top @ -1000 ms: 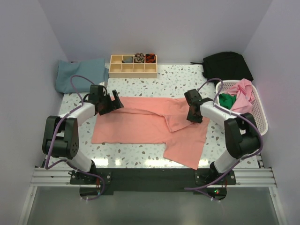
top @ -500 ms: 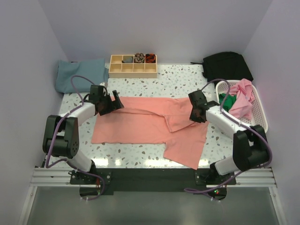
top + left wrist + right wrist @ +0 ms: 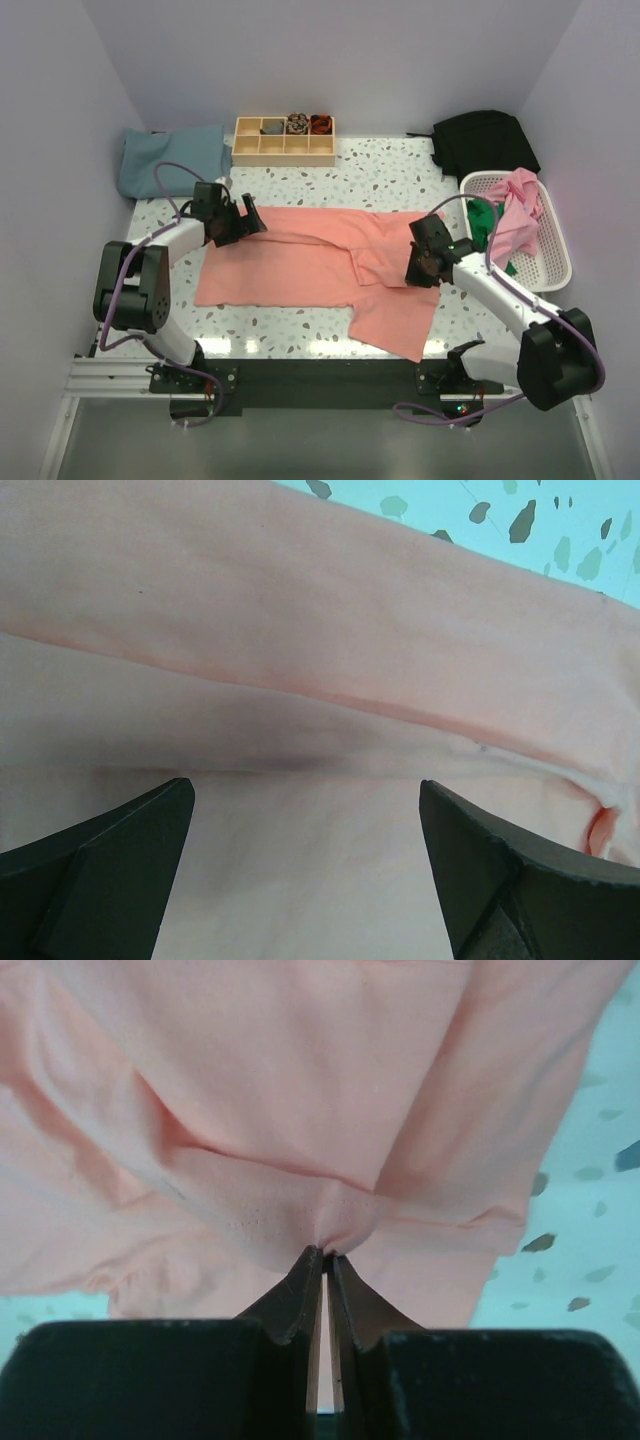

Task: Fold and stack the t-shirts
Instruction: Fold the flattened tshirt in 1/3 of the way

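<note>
1. Two claws are at one salmon-pink t-shirt [image 3: 290, 265], which lies spread across the middle of the table [image 3: 380, 175];
2. right claw [image 3: 322, 1255] pressed together, pinching a gathered fold at the shirt's right side;
3. left claw [image 3: 305, 800] spread wide over its upper left edge, holding nothing;
4. teal-blue t-shirt [image 3: 170, 160] lies in the far left corner; pink t-shirt [image 3: 515, 200] and green t-shirt [image 3: 487, 215] sit in the basket [image 3: 560, 262].

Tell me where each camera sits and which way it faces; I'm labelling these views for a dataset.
Top external: above and behind the arms, looking down on the table; left arm and right arm show whole, bases at the bottom.
Left wrist: on the left arm's wrist, close above the salmon t-shirt; open jaws at the bottom corners.
Right wrist: on the right arm's wrist, looking along its jaws, shut on a pinch of that shirt.
Shared: all three see the salmon t-shirt and speckled table.
</note>
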`<state>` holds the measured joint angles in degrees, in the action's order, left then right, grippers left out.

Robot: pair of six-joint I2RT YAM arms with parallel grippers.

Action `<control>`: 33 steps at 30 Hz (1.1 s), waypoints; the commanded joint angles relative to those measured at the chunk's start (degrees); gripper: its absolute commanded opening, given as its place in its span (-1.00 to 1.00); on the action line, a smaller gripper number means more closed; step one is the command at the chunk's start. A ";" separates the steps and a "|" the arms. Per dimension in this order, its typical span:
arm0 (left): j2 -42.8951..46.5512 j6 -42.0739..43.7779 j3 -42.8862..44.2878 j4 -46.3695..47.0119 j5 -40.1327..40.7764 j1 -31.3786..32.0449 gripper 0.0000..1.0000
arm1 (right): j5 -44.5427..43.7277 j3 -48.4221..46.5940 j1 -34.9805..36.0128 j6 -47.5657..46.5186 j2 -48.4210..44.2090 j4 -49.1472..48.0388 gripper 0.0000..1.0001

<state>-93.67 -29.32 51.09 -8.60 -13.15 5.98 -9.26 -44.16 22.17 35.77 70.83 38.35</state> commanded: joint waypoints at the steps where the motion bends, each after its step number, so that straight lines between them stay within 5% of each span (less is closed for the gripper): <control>1: -0.64 0.84 0.06 2.36 -1.27 0.09 1.00 | 12.32 2.59 0.94 0.09 -3.67 3.84 -0.76; 6: -0.81 0.84 0.15 2.45 -1.62 0.09 1.00 | -0.28 -1.27 0.94 1.23 -9.65 11.03 0.20; 9: -0.47 0.84 0.33 2.36 -1.62 0.09 1.00 | -10.93 -4.96 0.94 1.41 -10.80 11.57 0.39; 24: 1.03 1.46 0.33 0.69 3.57 0.09 1.00 | -7.90 -17.89 -5.02 -9.13 24.87 -16.89 -0.03; 33: -1.33 1.64 -0.55 -1.33 10.24 -2.01 1.00 | -12.97 -27.81 -12.67 -9.32 38.93 -13.40 -0.10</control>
<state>-94.28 -28.84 51.09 -9.10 -7.66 5.91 -18.22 -66.61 13.30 26.72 104.09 24.82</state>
